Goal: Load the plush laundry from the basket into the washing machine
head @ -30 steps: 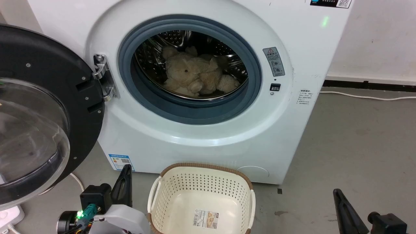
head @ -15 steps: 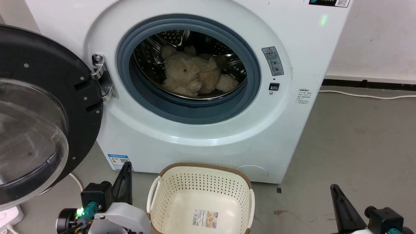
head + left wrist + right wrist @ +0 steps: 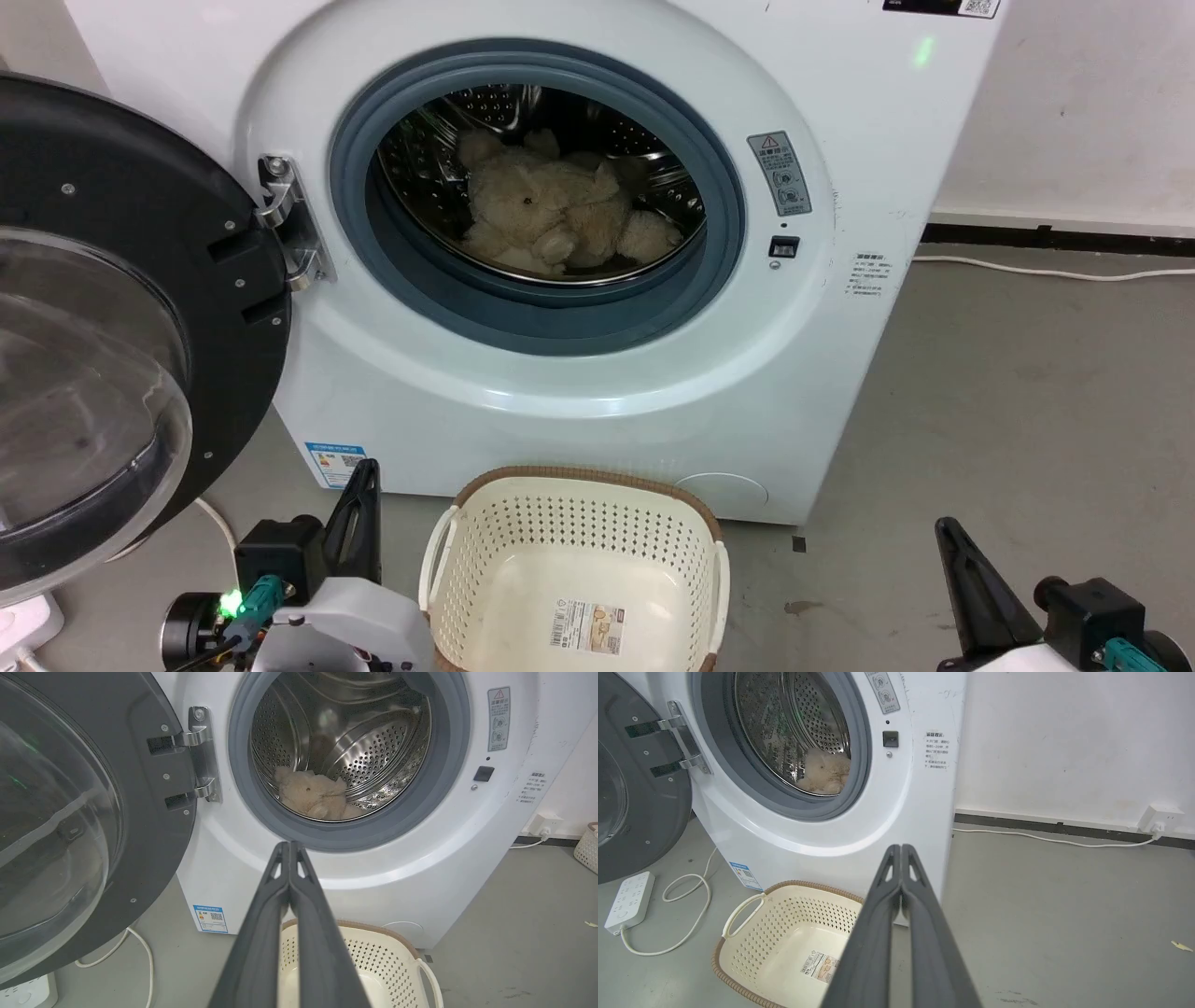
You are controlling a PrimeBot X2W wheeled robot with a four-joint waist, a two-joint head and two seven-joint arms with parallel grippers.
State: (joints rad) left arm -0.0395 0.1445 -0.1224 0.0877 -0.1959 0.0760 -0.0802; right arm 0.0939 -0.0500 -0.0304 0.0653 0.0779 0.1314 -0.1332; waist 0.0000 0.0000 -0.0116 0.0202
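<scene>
your bear [image 3: 551, 215] is inside the washer [image 3: 597, 401], lying on the bottom of the steel drum [image 3: 373, 751] behind the grey gasket [image 3: 532, 322]. the door [image 3: 121, 308] is swung wide open to the left on its hinge [image 3: 285, 224]. the basket [image 3: 583, 478] sits on the floor [image 3: 1008, 392] just in front of the washer, below the opening, with a label sticker [image 3: 588, 627] on its bottom. your left hand [image 3: 289, 845] has its fingers pressed together with nothing between them, just left of the basket and pointing at the washer. your right hand [image 3: 901, 848] is pressed together too, holding nothing, well off to the basket's right. a white power strip [image 3: 628, 900] lies on the floor by the door.
</scene>
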